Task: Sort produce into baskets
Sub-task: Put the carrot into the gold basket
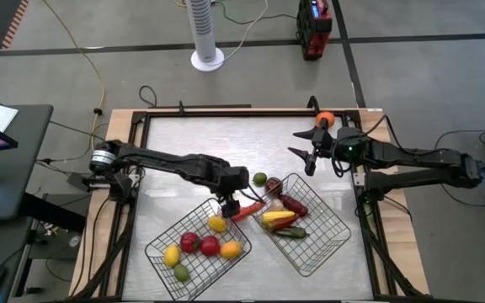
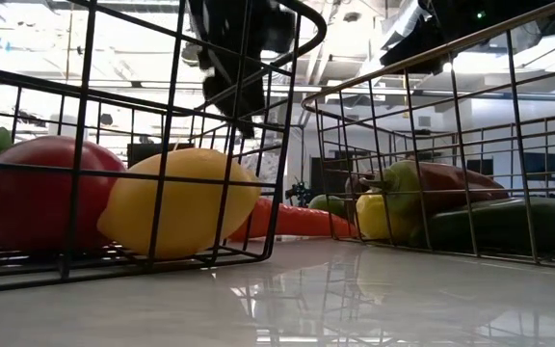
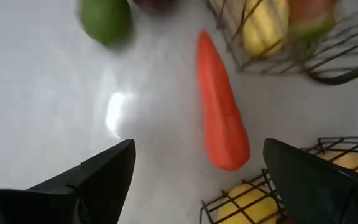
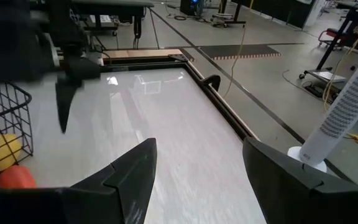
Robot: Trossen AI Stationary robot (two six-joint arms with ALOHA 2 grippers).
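Note:
An orange carrot (image 1: 247, 210) lies on the table between the two wire baskets and also shows in the left wrist view (image 3: 222, 118). My left gripper (image 1: 228, 204) is open just above the carrot's thick end and touches nothing; its fingers stand apart in the left wrist view (image 3: 199, 149). The left basket (image 1: 160, 241) holds a lemon (image 2: 181, 202), red tomatoes (image 2: 37, 193) and other round pieces. The right basket (image 1: 333, 229) holds yellow, red and green long pieces. A green lime (image 1: 259, 179) rests on the table. My right gripper (image 1: 306, 152) is open and empty over the table's far right.
An orange round piece (image 1: 325, 118) sits at the table's far right edge, behind my right gripper. The table's raised frame (image 1: 226, 112) runs around the white top. Bare table top lies toward the far left (image 1: 183, 139).

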